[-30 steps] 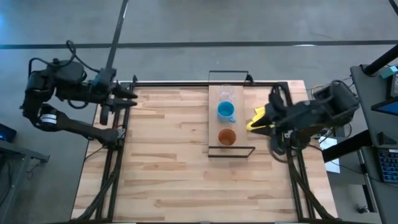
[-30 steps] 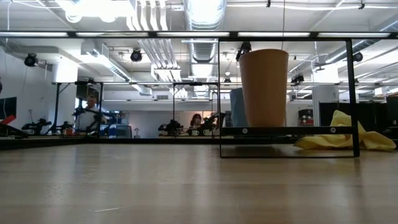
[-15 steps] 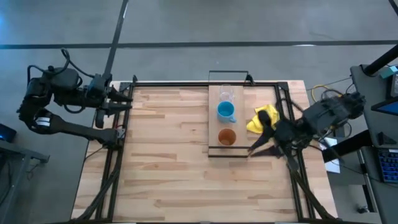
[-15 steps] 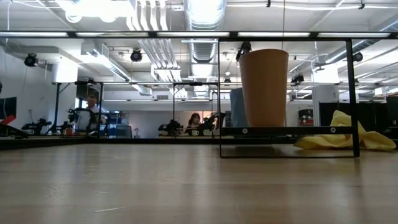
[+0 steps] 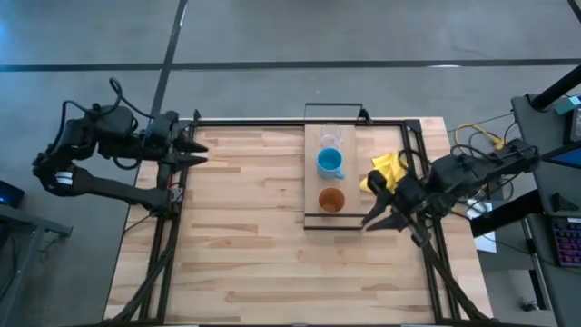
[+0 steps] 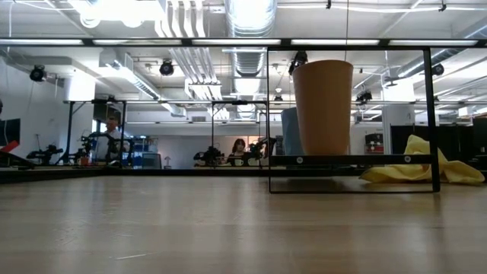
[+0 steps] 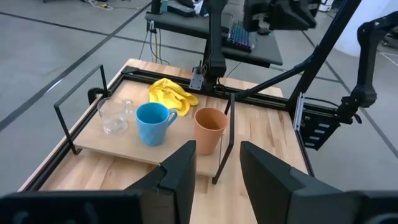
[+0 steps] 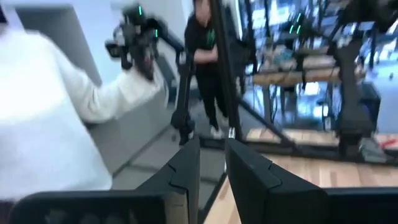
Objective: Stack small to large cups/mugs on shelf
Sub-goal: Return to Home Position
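On the shelf [image 5: 313, 177], a light board in a black wire frame, three vessels stand on their bases in a row. These are the clear glass cup [image 5: 329, 139] at the far end, the light-blue mug [image 5: 329, 163] in the middle and the brown-orange cup [image 5: 331, 200] at the near end. The left wrist view shows the glass cup [image 7: 113, 115], mug [image 7: 152, 122] and orange cup [image 7: 209, 129]. My left gripper [image 5: 198, 150] is open at the table's left edge, pointing toward the shelf. My right gripper [image 5: 375, 209] is open just right of the shelf's near end and holds nothing.
A crumpled yellow cloth [image 5: 386, 170] lies on the table right of the shelf, just beyond my right gripper. In the low view the orange cup [image 6: 323, 106] hides most of the mug [image 6: 289, 131]. Bare wood spreads left of and in front of the shelf. People stand beyond the table.
My right gripper has left the place over the yellow cloth, swinging toward the near edge to beside the shelf's near end, and has turned to point left. My left gripper has sunk slightly. The cups and cloth have stayed put.
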Tool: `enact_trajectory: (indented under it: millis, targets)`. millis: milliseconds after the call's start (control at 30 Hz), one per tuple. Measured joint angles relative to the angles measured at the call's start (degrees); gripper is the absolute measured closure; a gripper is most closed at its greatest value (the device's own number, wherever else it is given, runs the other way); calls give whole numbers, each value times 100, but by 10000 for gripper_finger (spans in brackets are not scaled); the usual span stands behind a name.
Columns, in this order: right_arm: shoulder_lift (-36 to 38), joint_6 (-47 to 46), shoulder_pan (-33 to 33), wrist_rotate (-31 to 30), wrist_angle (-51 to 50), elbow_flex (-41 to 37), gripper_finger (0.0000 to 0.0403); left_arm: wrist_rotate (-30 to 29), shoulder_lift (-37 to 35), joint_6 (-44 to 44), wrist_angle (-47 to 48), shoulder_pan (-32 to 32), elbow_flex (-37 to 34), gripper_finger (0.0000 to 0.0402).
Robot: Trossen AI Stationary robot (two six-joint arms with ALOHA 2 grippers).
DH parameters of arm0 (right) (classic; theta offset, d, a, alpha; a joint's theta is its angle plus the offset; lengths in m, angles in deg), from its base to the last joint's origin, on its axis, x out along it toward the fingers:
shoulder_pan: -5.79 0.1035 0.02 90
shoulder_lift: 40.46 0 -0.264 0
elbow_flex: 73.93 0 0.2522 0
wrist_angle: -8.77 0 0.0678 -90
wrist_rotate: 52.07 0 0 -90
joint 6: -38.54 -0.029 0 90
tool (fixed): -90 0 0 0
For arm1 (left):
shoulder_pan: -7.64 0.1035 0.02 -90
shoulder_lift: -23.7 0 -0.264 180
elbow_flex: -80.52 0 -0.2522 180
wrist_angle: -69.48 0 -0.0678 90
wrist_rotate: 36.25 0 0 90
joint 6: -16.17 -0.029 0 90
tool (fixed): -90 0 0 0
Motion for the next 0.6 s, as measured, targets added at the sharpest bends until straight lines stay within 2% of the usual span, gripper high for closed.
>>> enact_trajectory:
  millis: [133,267,367,600]
  targets:
    - [642,-144,-147,1,964,-988,334,0,-145,-1,-231,-1,-198,291]
    - [1161,-387,-271,2,1472,-1847,331,-1,-335,-118,-520,-1,-580,291]
    - [1471,-439,-402,-57,1666,-2389,327,3,-577,-436,-879,-1,-997,291]
    - [1970,-658,-884,-108,2477,-3441,324,11,-1389,-495,-1834,-1,-2252,291]
